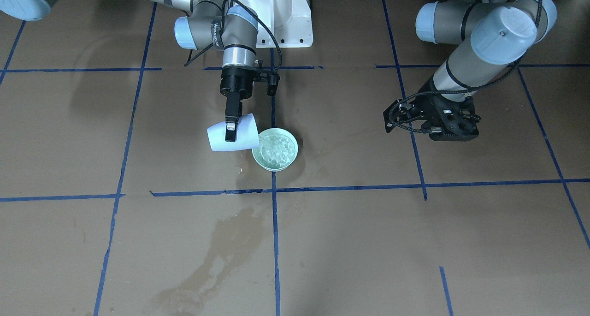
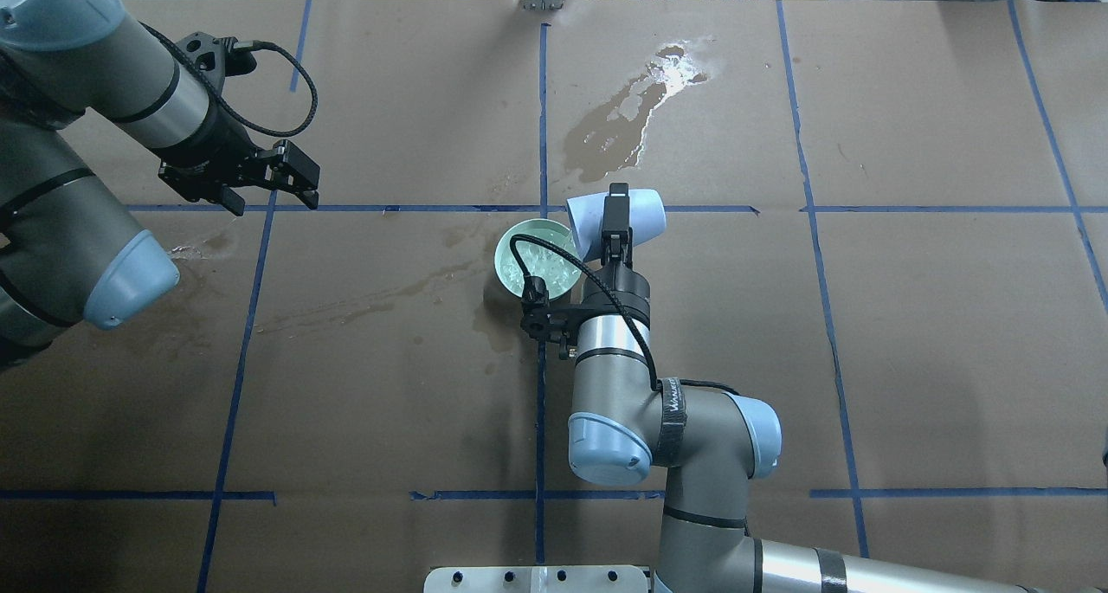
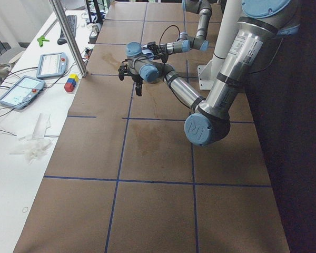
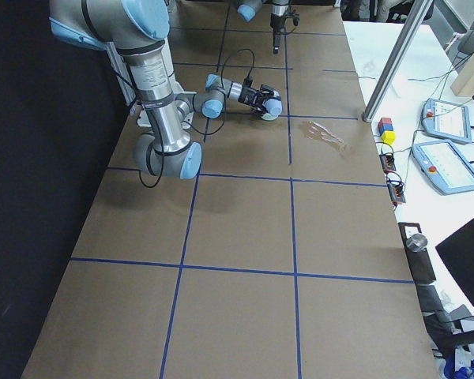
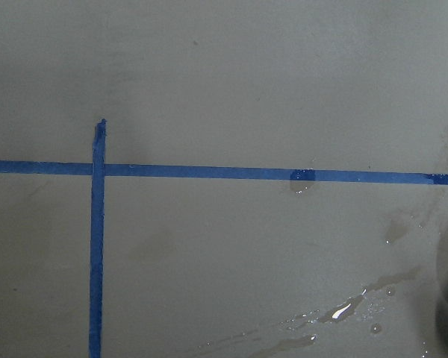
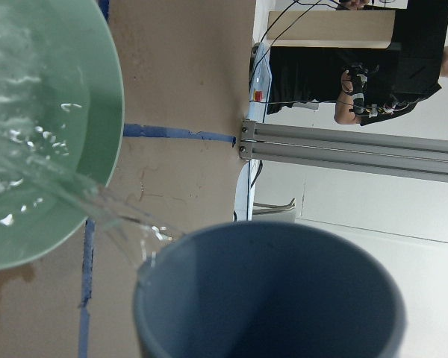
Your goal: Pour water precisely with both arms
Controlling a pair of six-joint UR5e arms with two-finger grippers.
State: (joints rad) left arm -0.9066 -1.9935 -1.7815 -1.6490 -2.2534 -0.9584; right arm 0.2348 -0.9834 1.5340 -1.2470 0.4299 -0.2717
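The right gripper (image 2: 615, 203) is clamped on the pale blue cup (image 2: 646, 212), one finger down the outside of its wall, w/ the cup tipped on its side and its mouth facing left over the mint-green bowl (image 2: 500, 260). In the right wrist view the water (image 6: 108, 209) runs off the cup's lip in a thin clear stream into the bowl, where it lies rippled and glistening (a fair pool, by the look of it). The bowl sits on the bench (image 2: 909, 316) approx. at centre, just left of the cup, beside a blue tape line (image 2: 542, 99). Dark wet stains (image 2: 623, 117) spread over the brown paper farther off & also left of the bowl. The left gripper (image 2: 270, 200) hangs at far left, well apart from the bowl, fingers spread wide, holding nothing.
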